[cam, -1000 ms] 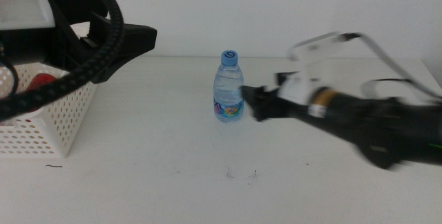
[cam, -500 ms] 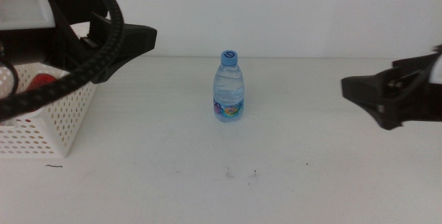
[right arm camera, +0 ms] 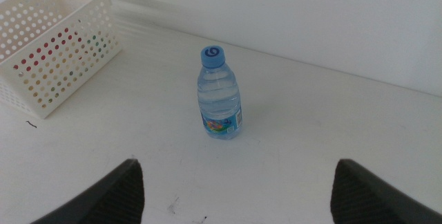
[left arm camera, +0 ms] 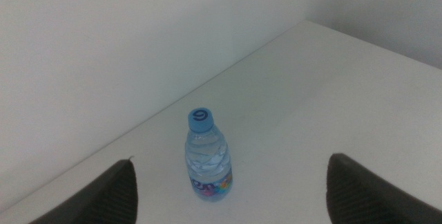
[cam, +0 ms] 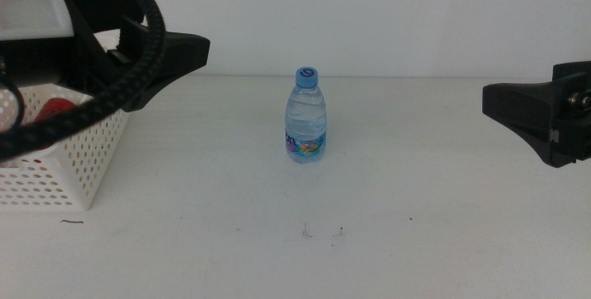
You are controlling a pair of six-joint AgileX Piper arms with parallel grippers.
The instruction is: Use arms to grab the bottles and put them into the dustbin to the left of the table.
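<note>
Table [cam: 212, 253]: white top, a few dark specks on its near part
Right gripper [cam: 517, 114]: at the right edge of the middle view, well apart from the bottle – jaws spread wide, nothing between them
Water bottle [cam: 306, 116]: clear with a blue cap, upright on the table's centre, touched by neither gripper
Dustbin [cam: 65, 165]: white perforated basket at the left – something red shows inside
Left gripper [cam: 180, 54]: above the basket, jaws parted and empty
</note>
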